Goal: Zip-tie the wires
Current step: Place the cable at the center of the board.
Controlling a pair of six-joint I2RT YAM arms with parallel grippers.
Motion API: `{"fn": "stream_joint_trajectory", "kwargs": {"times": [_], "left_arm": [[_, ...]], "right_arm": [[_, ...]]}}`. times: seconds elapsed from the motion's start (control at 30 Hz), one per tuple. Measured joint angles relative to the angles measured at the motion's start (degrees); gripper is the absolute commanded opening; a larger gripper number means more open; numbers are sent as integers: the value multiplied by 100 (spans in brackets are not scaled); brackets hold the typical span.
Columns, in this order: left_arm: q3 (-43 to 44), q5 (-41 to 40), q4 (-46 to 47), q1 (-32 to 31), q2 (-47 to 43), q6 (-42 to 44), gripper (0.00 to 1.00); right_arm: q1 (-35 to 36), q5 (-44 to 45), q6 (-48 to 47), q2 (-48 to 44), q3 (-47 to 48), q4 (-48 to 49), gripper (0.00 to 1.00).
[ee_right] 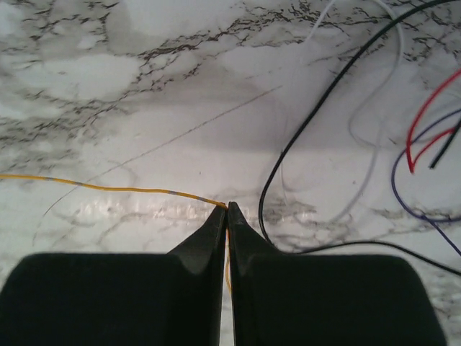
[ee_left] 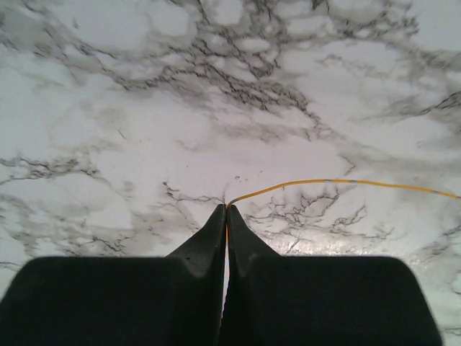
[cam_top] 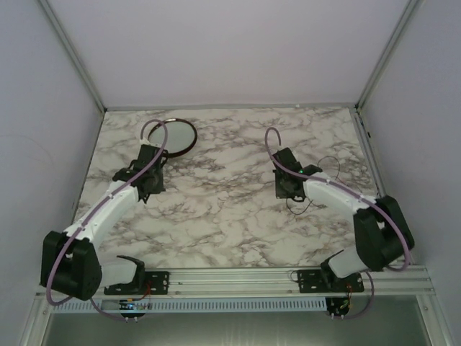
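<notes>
A thin yellow strand [ee_left: 324,182] with short grey marks runs just above the marble between both grippers. My left gripper [ee_left: 227,207] is shut on one end, and the strand leaves its tips to the right. My right gripper [ee_right: 227,207] is shut on the other end of the yellow strand [ee_right: 108,189], which leads off to the left. The wires lie loose to the right of the right gripper: a black one [ee_right: 317,101], a red one [ee_right: 425,115], a purple one [ee_right: 403,194] and a pale one [ee_right: 389,86]. From above, the wires [cam_top: 311,203] curl around the right gripper [cam_top: 286,194]. The left gripper [cam_top: 149,194] sits mid-left.
A round dark-rimmed dish [cam_top: 189,130] stands at the back left, just beyond the left arm. Thick lilac cables loop along both arms. Grey walls enclose the marble table [cam_top: 230,231] on three sides, and a metal rail runs along its near edge.
</notes>
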Motion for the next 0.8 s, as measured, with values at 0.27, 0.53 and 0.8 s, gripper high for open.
{"fn": "stream_joint_trajectory", "kwargs": {"times": [0.27,0.53,0.8], "left_arm": [[-463,258,376,68,409,103,0],[-531,393,518,79,999,118,0],[-564,616,675,81,1165,63,6]], "right_arm": [[-2,105,-186,1093,240,223,11],[-2,136,-437,1329,468,267,39],[-35,-96,-553,1117,619,190,55]]}}
